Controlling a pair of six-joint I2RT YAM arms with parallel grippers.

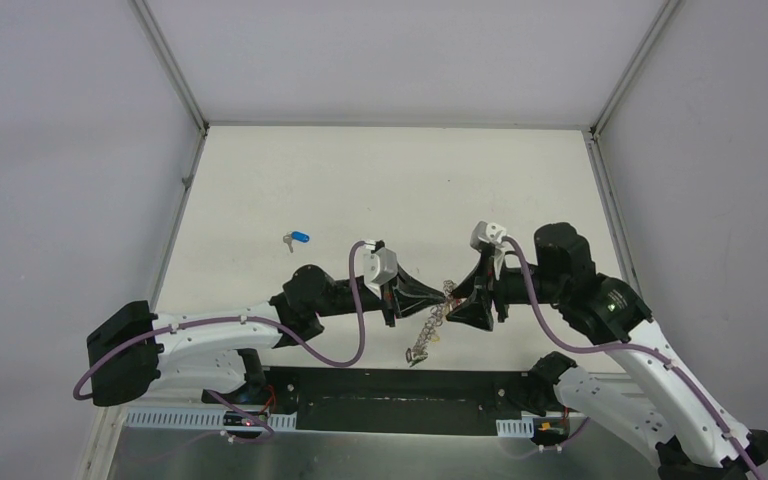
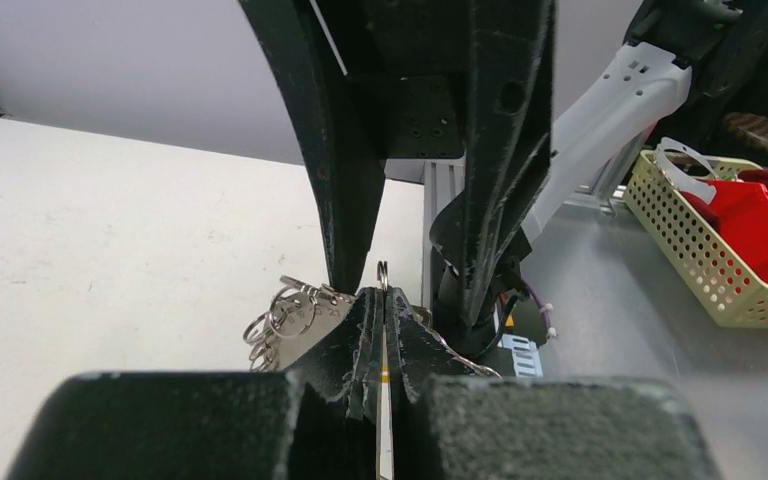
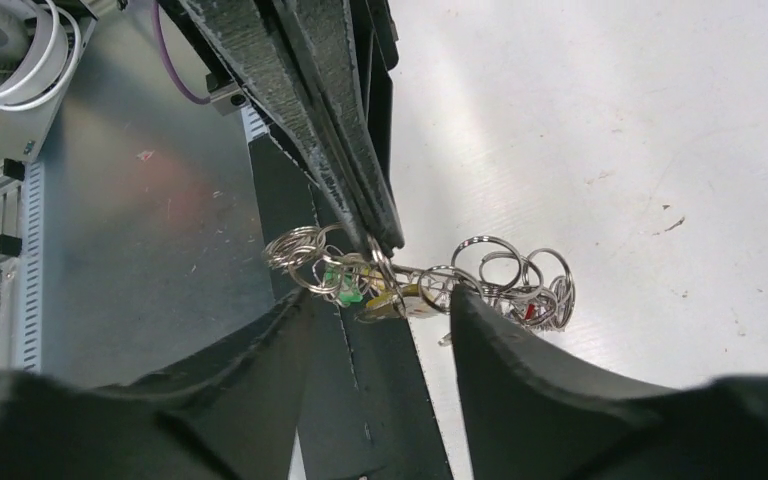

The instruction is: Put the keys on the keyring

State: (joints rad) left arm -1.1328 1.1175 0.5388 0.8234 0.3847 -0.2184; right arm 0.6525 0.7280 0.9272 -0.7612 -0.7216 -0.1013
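White tabletop (image 1: 390, 180), bounded by pale walls (image 1: 60, 150) and aluminium frame posts (image 1: 168, 62). Along its near edge, a grey metal shelf (image 1: 360, 455) carries slotted cable ducts (image 1: 175, 417). On the shelf, a cream perforated basket (image 2: 700, 265) holds red plastic parts (image 2: 760, 215). Possibly coiled white cable (image 3: 60, 50) nearby.

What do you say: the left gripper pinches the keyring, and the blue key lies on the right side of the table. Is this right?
No. The left gripper does pinch the keyring, but the blue key lies on the left side of the table, as the top view shows.
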